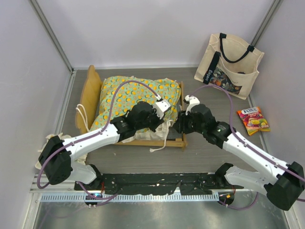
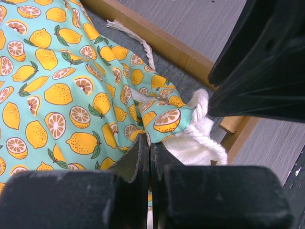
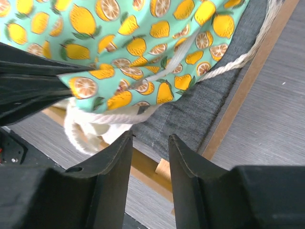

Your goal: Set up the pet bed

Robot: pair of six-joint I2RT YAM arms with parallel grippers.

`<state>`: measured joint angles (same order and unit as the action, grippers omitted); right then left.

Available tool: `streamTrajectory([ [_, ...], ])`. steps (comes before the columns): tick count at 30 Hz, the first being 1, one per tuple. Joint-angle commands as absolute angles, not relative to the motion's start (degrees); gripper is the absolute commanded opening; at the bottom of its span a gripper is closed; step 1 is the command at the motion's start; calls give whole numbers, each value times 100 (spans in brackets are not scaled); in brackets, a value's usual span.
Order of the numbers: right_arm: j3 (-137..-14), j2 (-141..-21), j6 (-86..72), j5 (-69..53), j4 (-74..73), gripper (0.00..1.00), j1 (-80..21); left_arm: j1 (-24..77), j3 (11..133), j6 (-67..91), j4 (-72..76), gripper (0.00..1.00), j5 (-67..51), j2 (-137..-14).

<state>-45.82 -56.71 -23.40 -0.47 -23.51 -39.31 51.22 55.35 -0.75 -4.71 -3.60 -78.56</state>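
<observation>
Pet bed (image 1: 89, 95) just past both sets of fingertips, cushion (image 2: 57, 86) laid in it. Cushion corner and ties (image 2: 205, 138) bunched at left gripper (image 2: 149, 148) — fingers pressed together, grip on fabric unclear. Right gripper (image 3: 150, 143) parted, empty, over base (image 3: 190, 114). Tote (image 1: 228, 64) well beyond.

Cushion (image 1: 119, 93) on bed frame (image 1: 89, 95) at left, tote bag (image 1: 228, 67) behind right, snack packet (image 1: 253, 120) before it
</observation>
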Motion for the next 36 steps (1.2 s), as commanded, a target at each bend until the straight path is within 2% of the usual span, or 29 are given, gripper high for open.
streamTrajectory([
  [1, -4211, -5854, -2311, -176, -1312, 40, -3946, 5071, 5625, -35, -88, 0, -352, -7769],
  [7, -3833, -5915, -2549, -79, -345, 40, -3946, 5045, 5678, -26, -61, 0, -387, -7849],
  [20, -3358, -6126, -2786, 369, 773, 41, -3946, 5036, 5695, 202, -35, 0, -404, -7866],
  [24, -2998, -6152, -2830, 369, 1597, 36, -3946, 5027, 5651, 255, 167, 0, -422, -7866],
  [25, -2910, -6178, -2821, 369, 1713, 35, -3946, 5027, 5651, 272, 167, 0, -448, -7875],
  [26, -2874, -6214, -2760, 360, 1827, 25, -3946, 5027, 5651, 272, 176, 0, -448, -7875],
  [31, -2813, -6109, -2549, 387, 1960, 12, -3955, 5027, 5651, 290, 193, 0, -431, -7875],
  [33, -2909, -5855, -2427, 352, 1750, 10, -3955, 5019, 5660, 273, 150, 0, -431, -7875],
  [36, -3304, -5495, -2181, 386, 620, 3, -3964, 5001, 5651, 220, 114, 0, -334, -7857],
])
